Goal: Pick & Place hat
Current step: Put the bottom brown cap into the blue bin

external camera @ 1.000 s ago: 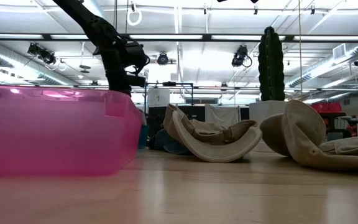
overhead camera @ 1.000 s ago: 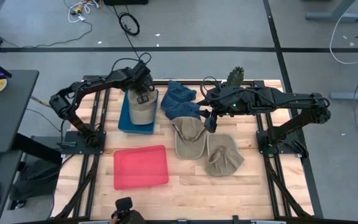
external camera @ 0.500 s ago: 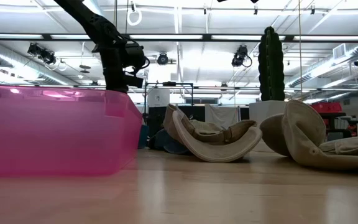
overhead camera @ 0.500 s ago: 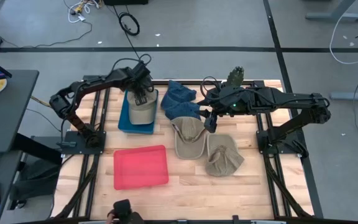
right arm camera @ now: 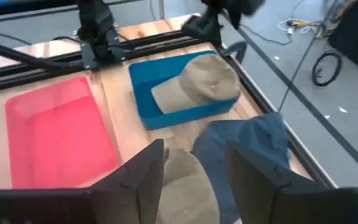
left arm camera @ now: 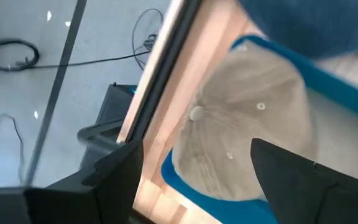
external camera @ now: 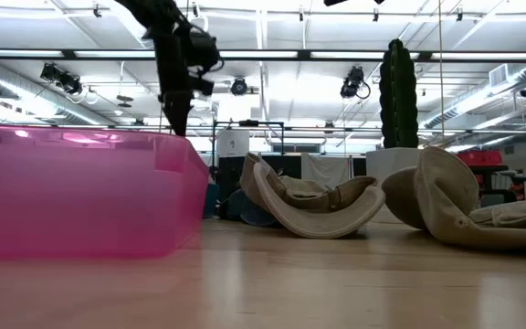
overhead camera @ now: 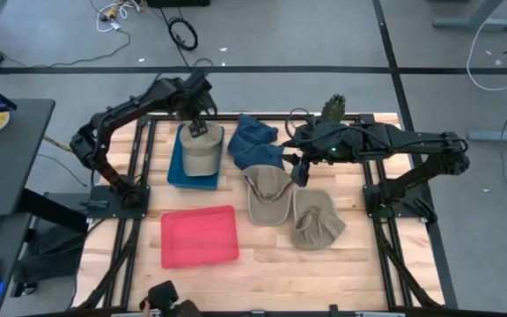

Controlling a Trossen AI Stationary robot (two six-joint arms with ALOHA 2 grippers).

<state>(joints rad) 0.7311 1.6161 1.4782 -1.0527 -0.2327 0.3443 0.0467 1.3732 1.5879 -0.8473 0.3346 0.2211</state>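
A tan hat lies crown up in the blue bin at the table's far left; the right wrist view shows the hat resting on the bin's floor. My left gripper hangs open just above the crown, pointing steeply down and touching nothing; in its wrist view, my left gripper has its fingers standing wide on either side of the hat. My right gripper hovers open over the table's middle, above a second tan hat.
A blue hat lies right of the blue bin. A third tan hat lies at the near right. A red bin stands at the near left and fills the left of the low view as a pink wall.
My left gripper has opened wide, let go of the tan hat and risen straight up from it. The hat has stayed in the blue bin. My right arm has kept still.
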